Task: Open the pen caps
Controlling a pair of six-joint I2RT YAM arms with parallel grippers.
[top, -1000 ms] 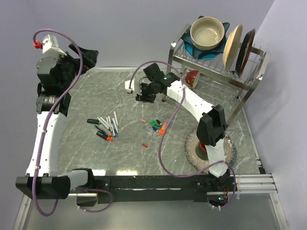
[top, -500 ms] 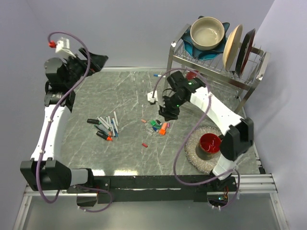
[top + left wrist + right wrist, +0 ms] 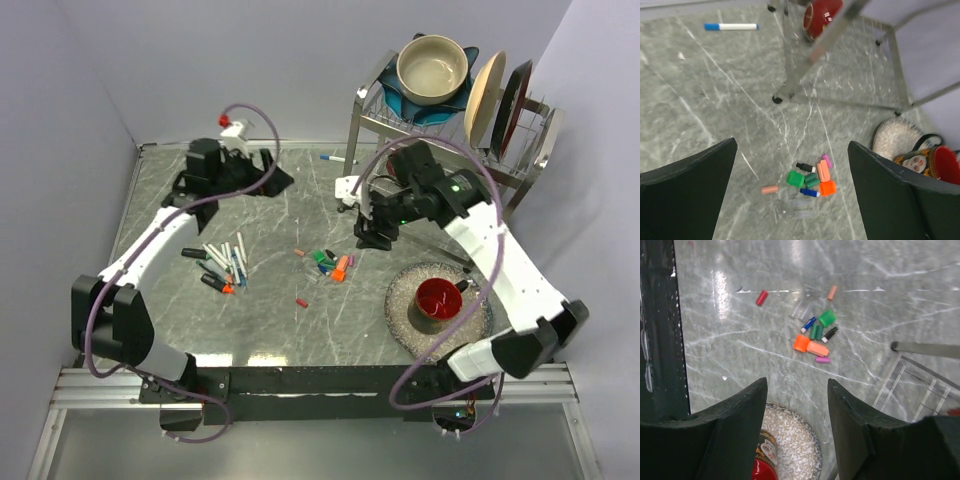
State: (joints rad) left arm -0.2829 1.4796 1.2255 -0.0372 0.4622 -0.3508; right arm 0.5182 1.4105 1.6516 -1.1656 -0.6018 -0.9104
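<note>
A cluster of loose pen caps (image 3: 331, 263) in green, orange, blue, black and pink lies at mid-table, also seen in the left wrist view (image 3: 813, 179) and the right wrist view (image 3: 816, 334). A lone red cap (image 3: 302, 301) and a pink cap (image 3: 298, 252) lie beside it. Several markers (image 3: 223, 265) are piled to the left. One blue-capped marker (image 3: 332, 157) lies at the back. My left gripper (image 3: 268, 178) (image 3: 791, 148) hovers open behind the cluster. My right gripper (image 3: 372, 234) (image 3: 797, 384) hangs open and empty to the cluster's right.
A metal dish rack (image 3: 455, 140) with bowls and plates stands at the back right, a red bowl (image 3: 822, 14) beneath it. A red cup (image 3: 438, 298) stands on a speckled plate (image 3: 402, 312) at the front right. Walls close the left and right sides.
My left arm swung from the far-left corner rightward to the back middle. My right arm moved right from the back centre toward the rack, and its jaws widened slightly.
</note>
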